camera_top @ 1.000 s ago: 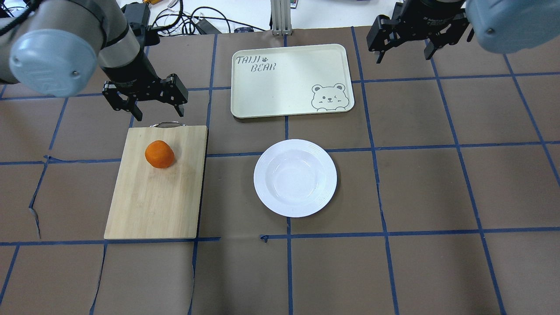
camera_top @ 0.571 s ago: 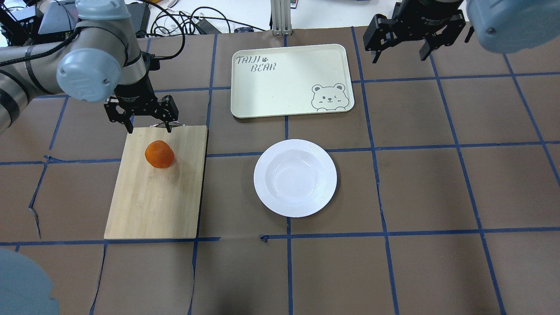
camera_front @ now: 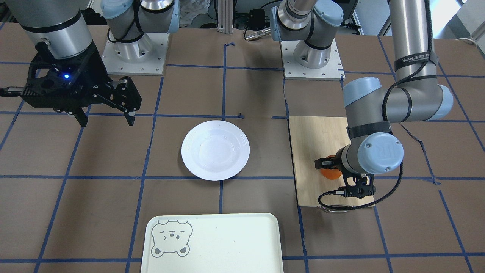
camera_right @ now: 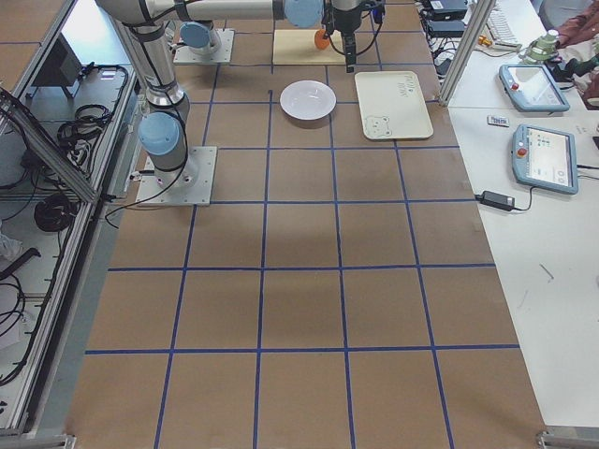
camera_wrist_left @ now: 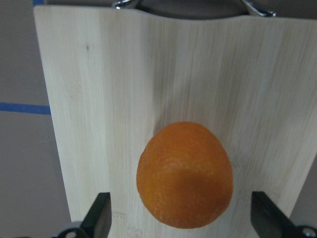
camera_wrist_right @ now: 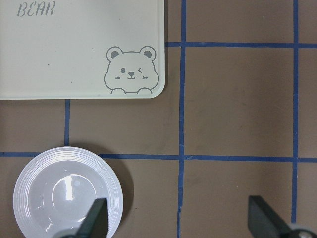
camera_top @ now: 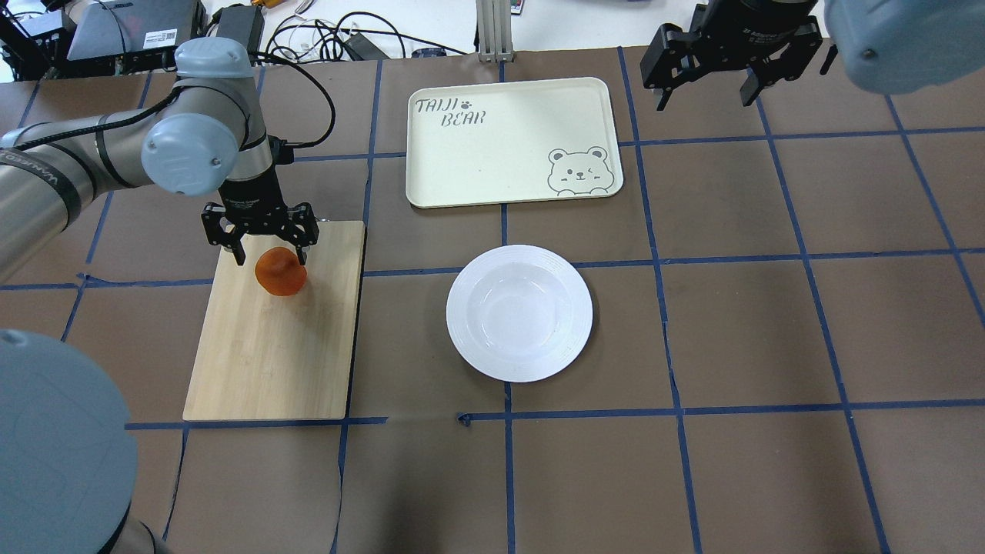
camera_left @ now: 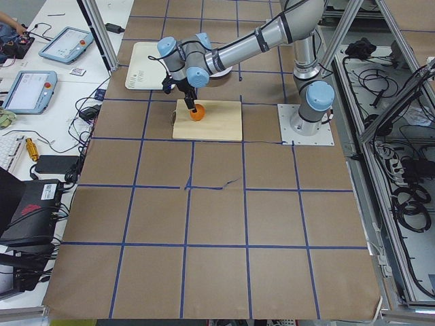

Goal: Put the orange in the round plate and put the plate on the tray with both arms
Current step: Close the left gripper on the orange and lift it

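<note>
The orange (camera_top: pixel 282 275) lies on the far part of a bamboo cutting board (camera_top: pixel 269 354). My left gripper (camera_top: pixel 269 252) is open and low over it, one finger on each side. In the left wrist view the orange (camera_wrist_left: pixel 184 173) sits between the fingertips (camera_wrist_left: pixel 97 218), with a gap on both sides. The round plate (camera_top: pixel 459 312) stands bare on the table's middle, and the tray (camera_top: pixel 508 138) lies beyond it. My right gripper (camera_top: pixel 706 92) hangs open and high at the tray's near right corner, holding nothing. From the front, the left wrist hides most of the orange (camera_front: pixel 329 174).
The cutting board's metal handle (camera_front: pixel 333 208) points toward the far side. Brown paper with blue tape lines covers the table. Cables and boxes (camera_top: pixel 338 35) lie beyond the far edge. In the right wrist view the plate's rim (camera_wrist_right: pixel 113 191) sits below the tray (camera_wrist_right: pixel 74 49).
My left gripper has come down and toward the robot, from beyond the board's handle to straddling the orange. The right gripper, orange, plate and tray have stayed put.
</note>
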